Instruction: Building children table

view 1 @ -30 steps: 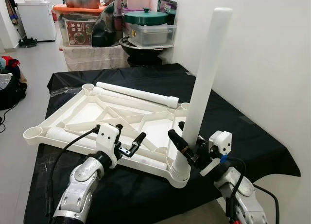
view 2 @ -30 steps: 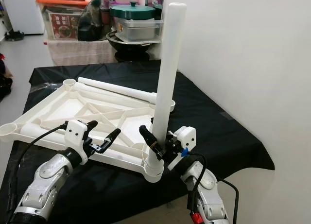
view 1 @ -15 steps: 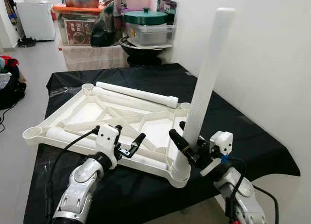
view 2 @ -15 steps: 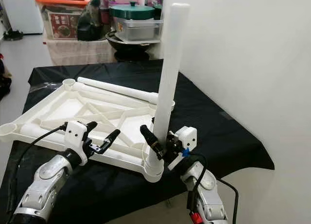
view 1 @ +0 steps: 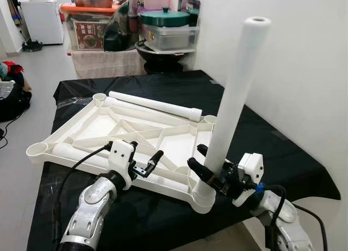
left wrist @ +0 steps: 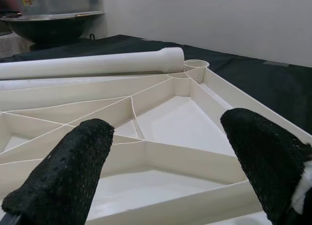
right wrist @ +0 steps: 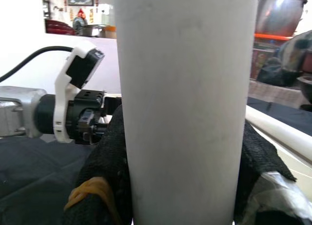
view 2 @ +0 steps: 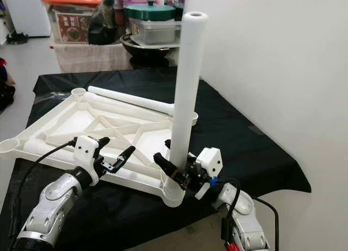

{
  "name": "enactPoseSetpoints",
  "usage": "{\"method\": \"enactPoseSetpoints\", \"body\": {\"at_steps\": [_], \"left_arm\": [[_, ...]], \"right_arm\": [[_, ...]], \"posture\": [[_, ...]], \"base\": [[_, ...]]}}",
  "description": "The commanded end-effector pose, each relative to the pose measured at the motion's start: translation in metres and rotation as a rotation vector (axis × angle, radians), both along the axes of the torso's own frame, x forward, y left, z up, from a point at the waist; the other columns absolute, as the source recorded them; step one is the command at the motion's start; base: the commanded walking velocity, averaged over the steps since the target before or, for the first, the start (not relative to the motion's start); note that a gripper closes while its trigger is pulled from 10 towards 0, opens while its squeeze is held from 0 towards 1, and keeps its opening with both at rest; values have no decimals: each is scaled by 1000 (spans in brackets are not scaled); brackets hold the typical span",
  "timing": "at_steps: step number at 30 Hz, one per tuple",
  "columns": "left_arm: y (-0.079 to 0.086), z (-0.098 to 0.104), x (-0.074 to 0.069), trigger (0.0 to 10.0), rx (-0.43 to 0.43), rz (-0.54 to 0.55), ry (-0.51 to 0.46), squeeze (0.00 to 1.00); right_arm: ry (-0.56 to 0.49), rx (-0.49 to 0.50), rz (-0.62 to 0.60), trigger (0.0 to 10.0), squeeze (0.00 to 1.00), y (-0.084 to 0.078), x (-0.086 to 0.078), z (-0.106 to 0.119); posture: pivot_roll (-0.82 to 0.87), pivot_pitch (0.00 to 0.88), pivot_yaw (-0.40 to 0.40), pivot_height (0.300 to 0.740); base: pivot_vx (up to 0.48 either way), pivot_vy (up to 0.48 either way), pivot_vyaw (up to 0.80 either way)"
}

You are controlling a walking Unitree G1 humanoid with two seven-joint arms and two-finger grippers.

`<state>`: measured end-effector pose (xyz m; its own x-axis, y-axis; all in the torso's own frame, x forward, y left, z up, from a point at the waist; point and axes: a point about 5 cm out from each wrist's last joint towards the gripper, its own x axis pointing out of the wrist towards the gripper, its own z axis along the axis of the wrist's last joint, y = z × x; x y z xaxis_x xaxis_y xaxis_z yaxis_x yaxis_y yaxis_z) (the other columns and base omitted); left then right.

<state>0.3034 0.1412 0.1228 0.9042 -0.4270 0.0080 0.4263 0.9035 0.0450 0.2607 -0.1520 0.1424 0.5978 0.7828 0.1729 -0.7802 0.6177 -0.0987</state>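
Observation:
A white plastic table top (view 1: 98, 126) lies upside down on the black-covered table, with round sockets at its corners. A white table leg (view 1: 234, 98) stands nearly upright in the near right corner socket (view 1: 200, 195). My right gripper (view 1: 202, 163) is shut on the lower part of this leg (right wrist: 187, 108). My left gripper (view 1: 145, 163) hovers open over the near edge of the table top (left wrist: 170, 127), holding nothing. A second white leg (view 1: 155, 105) lies along the far side of the table top, and another leg (view 1: 68, 151) lies along its near left edge.
The black cloth (view 1: 255, 147) drapes over the table edges. A white wall (view 1: 293, 71) stands close on the right. Behind the table are stacked pots, a green-lidded container (view 1: 166, 25) and storage boxes (view 1: 87, 30). A dark bag (view 1: 11, 101) lies on the floor at left.
The right gripper has shifted right and the upright leg it holds has tilted slightly, its top now further right. The left gripper has stayed put.

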Motion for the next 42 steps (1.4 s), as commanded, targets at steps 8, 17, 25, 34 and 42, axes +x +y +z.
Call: {"method": "enactPoseSetpoints", "body": {"at_steps": [8,17,25,34,42], "left_arm": [[0,-3,-2,10000,-6,-7,13,0],[-2,-4,-1,10000,-12,-11,17,0],[-1,-5,-3,10000,-10,-6,21,0],[-1,-6,0,10000,-6,-3,23,0],[1,-7,0,10000,-1,8,26,0]], "right_arm": [[284,-39,18,10000,0,3,-14,-50],[276,-16,-78,10000,0,-6,-1,-47],[295,-59,-377,10000,0,-10,15,-55],[433,65,-691,10000,0,-7,15,-69],[499,138,-959,10000,0,-29,18,-76]], "posture": [[64,0,-64,740],[67,0,-70,740],[65,0,-70,740],[51,0,-61,740],[51,0,-64,740]], "base": [[0,0,0],[0,0,0],[0,0,0],[0,0,0],[0,0,0]]}}
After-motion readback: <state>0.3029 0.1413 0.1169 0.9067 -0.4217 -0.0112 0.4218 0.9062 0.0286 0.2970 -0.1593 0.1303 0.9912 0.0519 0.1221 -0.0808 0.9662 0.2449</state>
